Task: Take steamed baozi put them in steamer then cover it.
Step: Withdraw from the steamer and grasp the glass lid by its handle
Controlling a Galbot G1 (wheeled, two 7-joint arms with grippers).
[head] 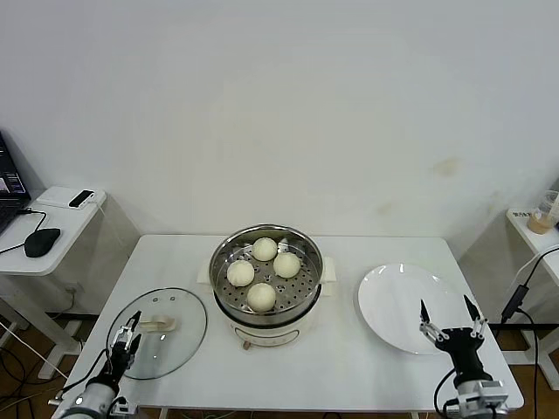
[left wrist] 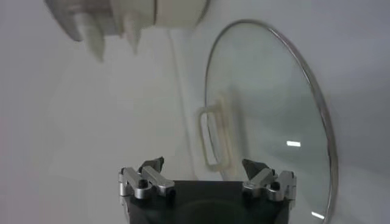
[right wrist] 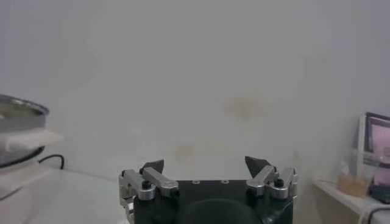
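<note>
The steamer (head: 265, 278) is showing shiny polished steel with a perforated tray, sitting on a smooth cream plastic-looking base. Inside it, 4 steamed baozi (head: 265, 250) are looking smooth and matt. Left of the steamer, the cover (head: 159, 332) is gleaming as clear glass with a metal rim. Right of the steamer, a plate (head: 397, 301) is looking glossy white. The surface (head: 349, 367) is looking matt white.

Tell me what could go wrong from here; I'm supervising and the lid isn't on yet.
The cover lies flat on the table with its handle low against the glass, so the open left gripper may slip off or scrape the glass.

The baozi sit high in the steamer; a tilted lid could press one.

The right gripper hangs over the plate and might bump it.
</note>
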